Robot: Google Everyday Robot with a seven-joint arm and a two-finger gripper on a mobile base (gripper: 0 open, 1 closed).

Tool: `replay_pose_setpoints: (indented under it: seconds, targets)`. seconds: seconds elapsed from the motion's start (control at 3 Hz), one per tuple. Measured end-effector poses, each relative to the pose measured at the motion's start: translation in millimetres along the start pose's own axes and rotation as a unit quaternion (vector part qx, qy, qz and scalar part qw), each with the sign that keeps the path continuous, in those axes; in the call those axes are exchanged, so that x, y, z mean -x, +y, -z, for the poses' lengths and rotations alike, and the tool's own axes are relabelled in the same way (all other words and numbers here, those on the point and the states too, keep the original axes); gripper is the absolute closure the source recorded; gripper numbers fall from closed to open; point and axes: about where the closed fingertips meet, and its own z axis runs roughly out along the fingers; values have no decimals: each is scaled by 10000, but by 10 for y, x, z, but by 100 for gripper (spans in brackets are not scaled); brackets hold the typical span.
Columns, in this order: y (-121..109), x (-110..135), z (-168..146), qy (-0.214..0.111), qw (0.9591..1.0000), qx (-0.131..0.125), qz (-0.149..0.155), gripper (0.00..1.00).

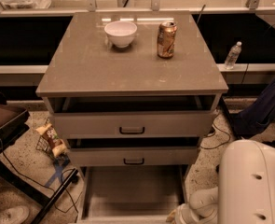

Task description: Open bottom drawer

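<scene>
The bottom drawer (pixel 132 190) of the pale grey cabinet (pixel 132 69) is pulled far out toward me, and its plain grey interior shows down to the lower edge of the view. Its front and handle are cut off below the frame. Above it, the middle drawer (pixel 133 157) and the top drawer (pixel 132 124) each stand a little ajar, with dark bar handles. My white arm (pixel 249 181) comes in from the lower right. The gripper (pixel 175 215) sits at the drawer's near right corner, mostly cut off by the frame edge.
A white bowl (pixel 120 33) and a drink can (pixel 167 39) stand on the cabinet top. A snack bag (pixel 51 139) and cables lie on the floor at left, beside a dark chair (pixel 4 118). A water bottle (pixel 232 55) and dark cloth (pixel 263 106) are at right.
</scene>
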Motion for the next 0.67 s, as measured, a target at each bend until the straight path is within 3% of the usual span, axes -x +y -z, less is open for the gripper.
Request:
replay_pose_setpoints:
  seconds: [0.33, 0.67]
  targets:
    - [299, -173, 31, 171, 9993, 327, -22, 100]
    - [300, -172, 38, 172, 9993, 326, -22, 100]
